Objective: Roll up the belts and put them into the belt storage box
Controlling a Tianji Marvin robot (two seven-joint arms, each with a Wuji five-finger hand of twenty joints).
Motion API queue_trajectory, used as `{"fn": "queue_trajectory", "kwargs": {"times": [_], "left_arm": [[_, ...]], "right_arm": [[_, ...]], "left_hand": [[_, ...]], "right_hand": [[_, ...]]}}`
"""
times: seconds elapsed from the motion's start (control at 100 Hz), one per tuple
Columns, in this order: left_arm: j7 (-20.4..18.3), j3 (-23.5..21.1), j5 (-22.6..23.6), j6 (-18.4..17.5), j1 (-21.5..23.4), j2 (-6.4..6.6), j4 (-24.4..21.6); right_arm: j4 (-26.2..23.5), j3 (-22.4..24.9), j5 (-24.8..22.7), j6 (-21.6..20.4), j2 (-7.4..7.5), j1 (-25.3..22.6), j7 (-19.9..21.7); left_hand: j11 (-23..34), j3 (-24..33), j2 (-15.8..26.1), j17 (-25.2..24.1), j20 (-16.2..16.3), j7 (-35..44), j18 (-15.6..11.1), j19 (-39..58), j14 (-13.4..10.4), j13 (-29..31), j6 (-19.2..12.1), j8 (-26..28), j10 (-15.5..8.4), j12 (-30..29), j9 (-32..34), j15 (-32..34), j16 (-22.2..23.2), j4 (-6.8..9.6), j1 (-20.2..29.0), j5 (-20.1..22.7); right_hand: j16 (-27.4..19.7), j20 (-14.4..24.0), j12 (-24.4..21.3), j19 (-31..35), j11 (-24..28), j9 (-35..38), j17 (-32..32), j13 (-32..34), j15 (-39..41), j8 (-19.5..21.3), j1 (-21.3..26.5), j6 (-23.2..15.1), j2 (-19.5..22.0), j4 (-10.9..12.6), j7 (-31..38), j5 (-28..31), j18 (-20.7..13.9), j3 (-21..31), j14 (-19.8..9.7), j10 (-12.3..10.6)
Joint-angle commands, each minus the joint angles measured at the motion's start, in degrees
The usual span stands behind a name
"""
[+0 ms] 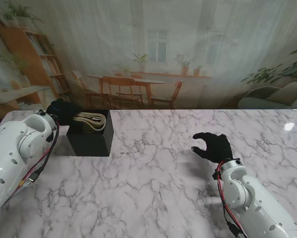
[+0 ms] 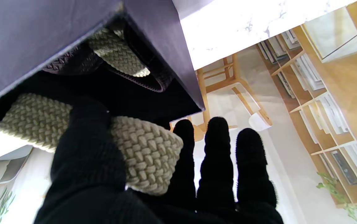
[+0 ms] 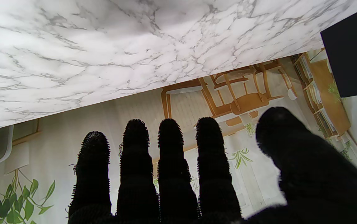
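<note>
The black belt storage box [image 1: 89, 141] stands at the far left of the marble table, its top open. A rolled beige woven belt [image 1: 91, 121] shows at its opening. My left hand [image 1: 61, 111], in a black glove, is at the box's left far corner. In the left wrist view the left hand [image 2: 172, 193] has its thumb over a beige belt roll [image 2: 144, 149] and its fingers [image 2: 217, 155] behind it, at the mouth of the box [image 2: 41, 37]. Deeper inside lie another beige belt [image 2: 116, 51] and a dark belt [image 2: 72, 62]. My right hand [image 1: 213, 146] hovers open over the table's right half, holding nothing.
The marble table [image 1: 158, 173] spreads between the hands. In the right wrist view the right hand [image 3: 178, 174] has its fingers spread, with the box [image 3: 349, 49] far off to one side. A printed room backdrop stands behind the table's far edge.
</note>
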Motion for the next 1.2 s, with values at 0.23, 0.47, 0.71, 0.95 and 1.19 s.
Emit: {"fn": "queue_trajectory", "kwargs": {"times": [0.23, 0.47, 0.71, 0.95, 1.19], "left_arm": [[-3.39, 1.77, 0.62, 0.51, -1.15, 0.03, 0.71], [-4.44, 0.17, 1.98, 0.17, -0.02, 0.18, -0.74], [-4.36, -2.16, 2.52, -1.05, 1.08, 0.15, -2.76], [-1.01, -5.72, 3.65, -3.58, 3.95, -0.12, -7.06], [7.96, -12.71, 0.37, -9.18, 11.09, -1.47, -16.94]], "right_arm": [[-0.09, 0.09, -0.44, 0.20, -0.07, -0.26, -0.04], [0.02, -0.08, -0.45, 0.19, -0.04, -0.12, 0.09], [0.06, -0.18, -0.46, 0.26, -0.03, -0.04, 0.17], [-0.53, 0.34, -0.44, -0.11, -0.03, -0.37, 0.21], [-3.99, 2.59, 0.09, -1.26, -0.11, -2.79, 0.77]], "left_hand": [[-8.30, 2.20, 3.80, -6.61, -3.83, -12.78, 3.17, -15.45, 0.64, -7.77, -2.12, -5.57, 3.48, -7.11, -14.20, -8.11, -7.46, 0.64, -8.91, -3.35], [-12.85, 2.28, 1.39, -8.42, -7.69, -20.12, 3.03, -22.28, 1.56, -11.02, -1.51, -9.93, 5.85, -12.63, -21.15, -10.25, -11.08, 0.43, -12.33, -8.47], [-13.56, 2.19, 0.72, -9.27, -8.05, -21.08, 3.18, -23.58, 2.06, -12.89, -2.27, -11.23, 6.09, -13.77, -23.57, -10.62, -11.63, 0.36, -13.10, -9.29], [-10.45, 2.72, 6.70, -8.36, -7.00, -17.89, 3.02, -23.01, 1.45, -11.95, -2.52, -9.88, 4.69, -11.26, -17.49, -9.77, -11.64, 0.55, -8.16, -5.12], [-5.89, 1.96, 13.01, -6.73, -4.18, -12.14, 4.99, -17.37, 2.38, -6.74, -2.40, -5.60, 3.38, -5.57, -7.28, -6.66, -8.92, 0.64, -3.91, 3.17]], "right_hand": [[1.33, 1.05, 0.71, -1.43, 0.81, -1.36, -1.19, -0.46, -0.44, 1.26, -0.06, -2.17, 0.86, 0.64, -0.16, 1.37, 1.49, -0.95, -0.29, -0.28], [1.42, 1.28, 0.80, -1.59, 0.89, -1.33, -1.15, -0.51, -0.47, 1.41, 0.04, -2.17, 0.82, 0.65, -0.24, 1.39, 1.42, -0.90, -0.32, -0.38], [1.43, 1.44, 0.82, -1.72, 0.87, -1.44, -1.13, -0.59, -0.51, 1.50, 0.04, -2.21, 0.87, 0.63, -0.29, 1.39, 1.41, -0.89, -0.37, -0.35], [1.31, 1.58, 0.79, -1.87, 0.79, -1.49, -1.14, -1.00, -0.78, 1.58, -0.33, -2.14, 1.30, 0.61, -0.33, 1.51, 1.37, -1.27, 0.61, -0.26], [0.39, 1.59, 0.19, -1.73, -0.18, -1.30, 0.02, -0.64, -1.87, 1.50, -0.72, -1.87, 2.53, 0.83, -0.74, 1.69, 1.20, -2.62, 2.73, -0.07]]}}
